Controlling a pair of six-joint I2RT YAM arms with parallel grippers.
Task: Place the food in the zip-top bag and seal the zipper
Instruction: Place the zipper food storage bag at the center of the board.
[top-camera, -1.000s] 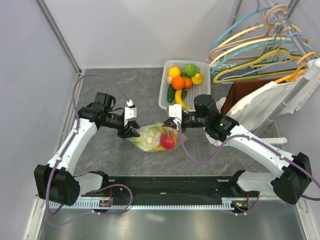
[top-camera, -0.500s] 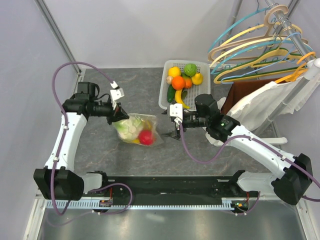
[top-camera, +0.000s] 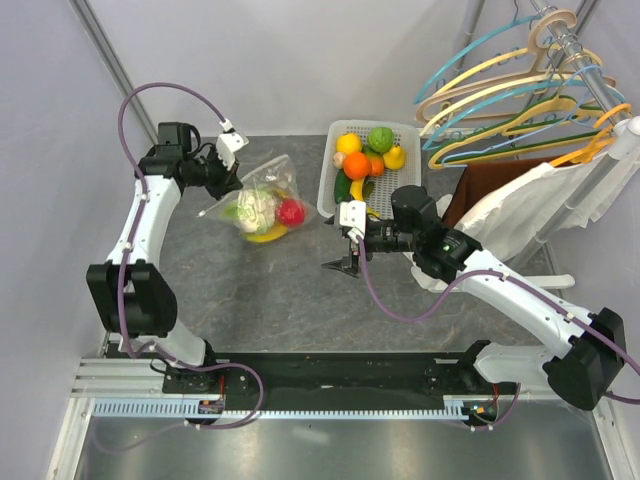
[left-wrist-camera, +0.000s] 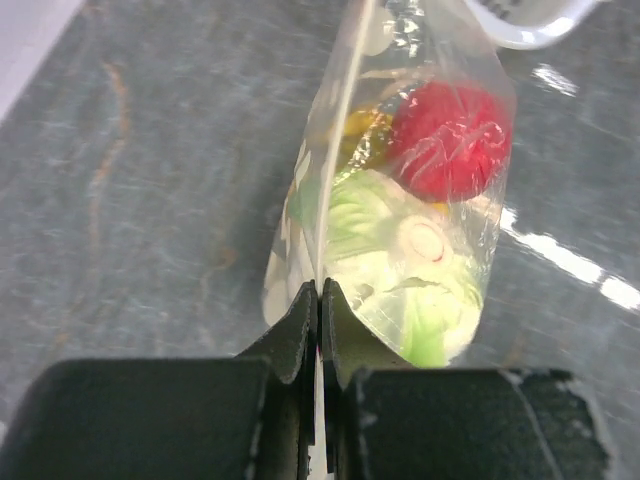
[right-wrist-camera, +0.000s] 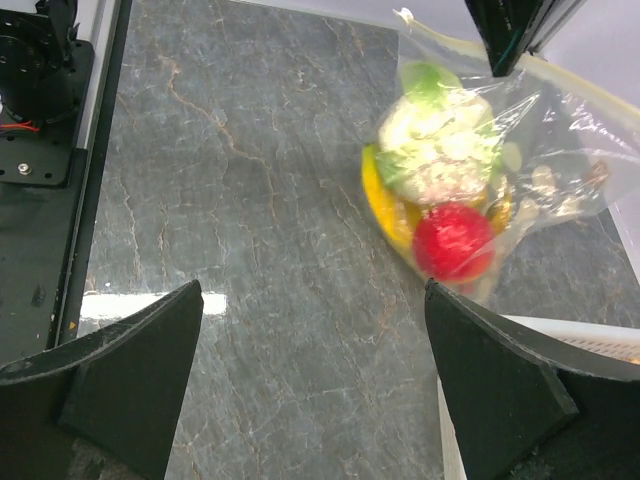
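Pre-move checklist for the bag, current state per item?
1. Left tool shut on the zip-top bag edge: ok.
2. Right tool open, apart from the bag: ok.
3. Food in the bag, red piece and cauliflower piece: ok.
4. All food bagged: not ok, fruit lies in the basket.
5. Zipper sealed: cannot tell.

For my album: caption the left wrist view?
Black left gripper pinches a clear plastic zip-top bag holding a round red toy fruit and a pale cauliflower-like piece.
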